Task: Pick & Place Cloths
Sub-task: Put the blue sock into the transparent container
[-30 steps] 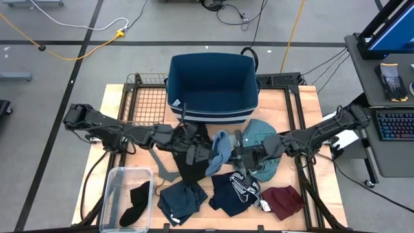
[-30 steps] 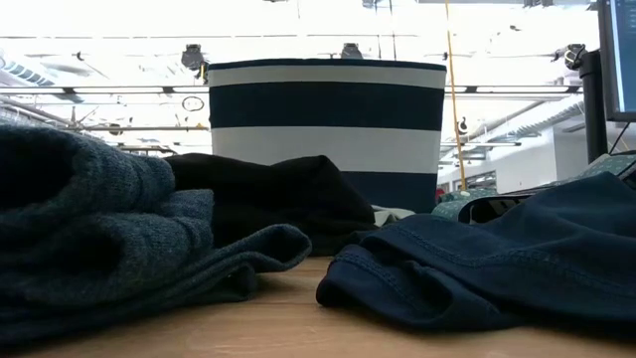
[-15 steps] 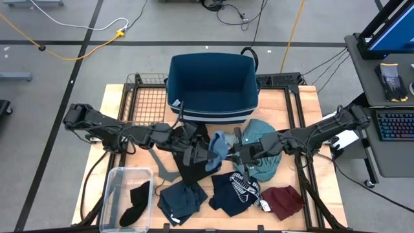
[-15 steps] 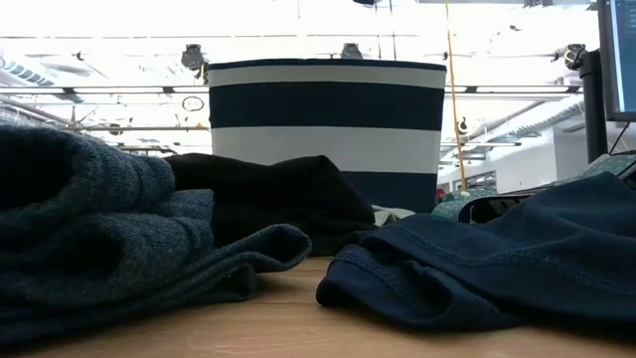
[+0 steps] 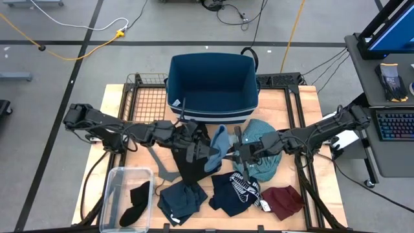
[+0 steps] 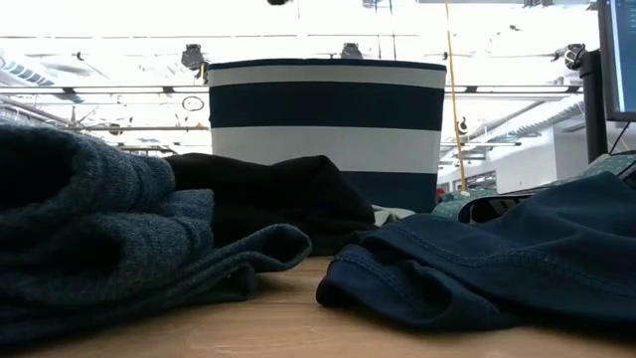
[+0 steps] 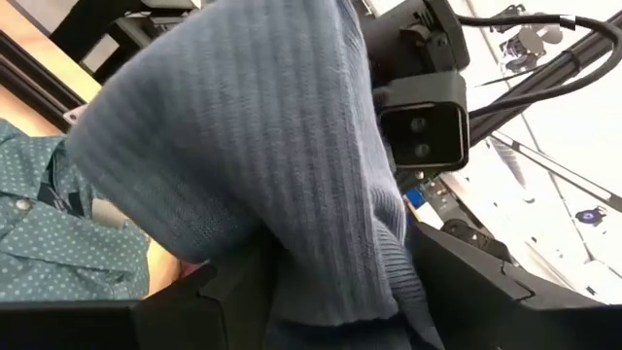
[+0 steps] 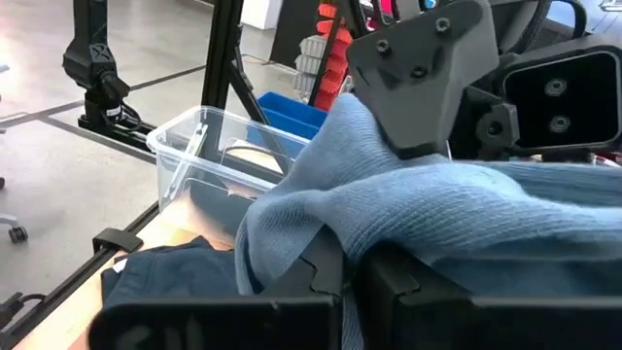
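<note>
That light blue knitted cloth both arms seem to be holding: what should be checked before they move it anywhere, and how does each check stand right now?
1. Left gripper shut on the light blue cloth: no; its wrist view shows the knit between the jaws, but they are part open.
2. Right gripper shut on the same cloth: ok, by its wrist view.
3. Cloth lifted off the table: cannot tell; the low view does not show it.
4. Striped basket has room inside: ok; the high view shows a bare bottom.
5. Other garments free of the grip: cannot tell; the black cloth lies right under the left gripper.
</note>
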`<state>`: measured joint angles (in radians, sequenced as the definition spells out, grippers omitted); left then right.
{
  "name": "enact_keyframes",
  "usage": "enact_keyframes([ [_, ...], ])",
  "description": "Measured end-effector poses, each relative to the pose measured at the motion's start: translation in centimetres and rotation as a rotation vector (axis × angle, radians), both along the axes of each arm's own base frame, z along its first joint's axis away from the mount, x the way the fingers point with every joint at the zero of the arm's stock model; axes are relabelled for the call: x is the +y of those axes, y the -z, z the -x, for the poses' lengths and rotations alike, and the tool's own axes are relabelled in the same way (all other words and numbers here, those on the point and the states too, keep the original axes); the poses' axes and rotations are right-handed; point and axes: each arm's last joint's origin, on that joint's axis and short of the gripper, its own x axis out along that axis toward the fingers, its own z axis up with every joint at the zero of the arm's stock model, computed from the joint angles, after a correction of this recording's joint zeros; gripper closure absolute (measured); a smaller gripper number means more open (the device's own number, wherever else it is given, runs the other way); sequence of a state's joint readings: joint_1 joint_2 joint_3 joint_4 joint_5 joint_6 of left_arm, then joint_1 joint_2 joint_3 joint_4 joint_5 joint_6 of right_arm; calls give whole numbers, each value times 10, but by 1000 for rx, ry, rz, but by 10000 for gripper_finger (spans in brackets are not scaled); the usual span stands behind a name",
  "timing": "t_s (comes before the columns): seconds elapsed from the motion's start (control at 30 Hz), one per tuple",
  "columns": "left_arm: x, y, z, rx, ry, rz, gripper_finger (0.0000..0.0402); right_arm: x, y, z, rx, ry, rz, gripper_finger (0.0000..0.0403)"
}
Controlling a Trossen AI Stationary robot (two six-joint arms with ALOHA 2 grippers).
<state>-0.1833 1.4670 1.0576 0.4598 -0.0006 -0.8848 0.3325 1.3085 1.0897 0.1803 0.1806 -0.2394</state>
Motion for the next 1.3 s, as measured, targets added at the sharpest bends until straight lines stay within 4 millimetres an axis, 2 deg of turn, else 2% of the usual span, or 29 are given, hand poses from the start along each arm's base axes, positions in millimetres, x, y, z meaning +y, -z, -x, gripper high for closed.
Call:
enact_keyframes([
  [0.23,1,0,0,1,9,-1,168,-3,12,-15,26,33,-59,403],
  [0.33,0,2,0,18,31,-4,188,-4,19,-22,44,46,-81,403],
  [0.43,1,5,0,50,31,-10,236,-4,22,-25,47,41,-89,403],
  [0.63,0,6,0,54,32,-40,375,-3,20,-26,26,36,-137,400],
  [0.67,0,6,0,54,32,-44,385,-3,20,-26,29,40,-153,398],
  [0.97,0,7,1,73,126,-44,394,-1,22,-24,103,63,-421,355],
  [1.1,-4,0,12,95,211,-44,396,-1,22,-20,146,44,-486,328],
  [1.3,-6,-13,35,150,211,-58,398,5,21,-10,207,24,-514,282],
])
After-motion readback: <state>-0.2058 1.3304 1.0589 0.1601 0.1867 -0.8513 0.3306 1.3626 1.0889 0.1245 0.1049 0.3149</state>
